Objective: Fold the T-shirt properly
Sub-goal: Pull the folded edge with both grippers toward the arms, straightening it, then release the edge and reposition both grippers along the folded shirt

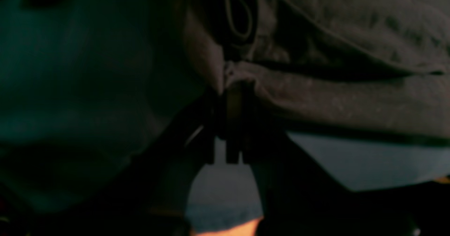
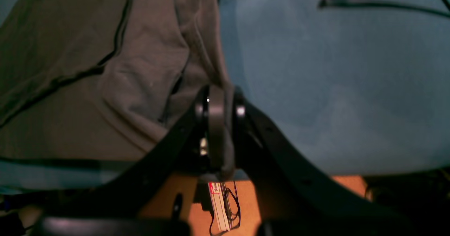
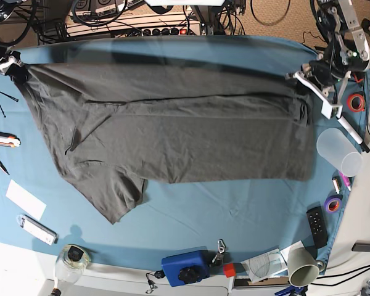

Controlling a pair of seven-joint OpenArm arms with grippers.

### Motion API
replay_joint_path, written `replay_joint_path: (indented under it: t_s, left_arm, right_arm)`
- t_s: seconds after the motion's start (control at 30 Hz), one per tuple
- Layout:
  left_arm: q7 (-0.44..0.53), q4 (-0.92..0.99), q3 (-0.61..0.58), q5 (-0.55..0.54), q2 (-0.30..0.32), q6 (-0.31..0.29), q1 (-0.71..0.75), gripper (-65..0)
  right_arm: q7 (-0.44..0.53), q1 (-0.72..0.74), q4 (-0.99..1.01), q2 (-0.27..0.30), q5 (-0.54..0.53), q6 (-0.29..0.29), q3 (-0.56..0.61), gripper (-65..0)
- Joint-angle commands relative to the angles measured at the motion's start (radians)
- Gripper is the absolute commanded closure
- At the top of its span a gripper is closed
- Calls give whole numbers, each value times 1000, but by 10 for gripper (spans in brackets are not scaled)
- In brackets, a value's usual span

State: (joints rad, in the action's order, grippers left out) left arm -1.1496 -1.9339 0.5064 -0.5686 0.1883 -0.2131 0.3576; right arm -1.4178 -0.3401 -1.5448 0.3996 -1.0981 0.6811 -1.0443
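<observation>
Charcoal-grey T-shirt (image 3: 172,132) is stretched wide across the blue-clothed table (image 3: 234,209), upper edge lifted and pulled taut between the two arms, lower part lying flat. One sleeve trails toward the near edge on the base view's left side.

Left pincer (image 1: 230,88): jaws closed on a bunched hem edge of the shirt, fabric pinched right at the tips. Wrist view is dark and blurry, but the grip is visible. In the base view this arm sits at the right end of the shirt.

Right pincer (image 2: 219,102): jaws clamped shut on a fold of shirt fabric, cloth draping away to one side, bare blue cloth on the other. It holds the shirt's opposite end.

Clear plastic cup (image 3: 339,151) lies on its side just beside the shirt's right edge, near the left arm.
</observation>
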Motion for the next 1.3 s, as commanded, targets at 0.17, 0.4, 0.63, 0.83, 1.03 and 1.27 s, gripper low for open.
replay_joint_path:
  t_s: [0.17,0.4,0.63,0.83,1.03,1.27]
  left_arm:
    - [-13,-31,14,7,11,3,40,0]
    - [-48,-31,88,7,11,3,50,0]
    - [-42,-31,129,-12,11,-47,61,0]
    - [-36,-31,129,-133,11,-197,61,0]
    - [-31,-31,129,-148,11,-233,61,-241]
    - [-98,-38,129,-163,11,-230,61,-245]
  right_arm:
    - [21,-61,-18,24,-19,3,-11,0]
    - [21,-84,-18,24,-10,14,-11,0]
    - [21,-84,-18,24,-8,14,-11,0]
    - [21,-81,-18,24,-8,14,-10,0]
    - [21,-81,-18,24,-8,14,-10,-80]
    - [21,-80,-18,24,-8,14,-11,-84]
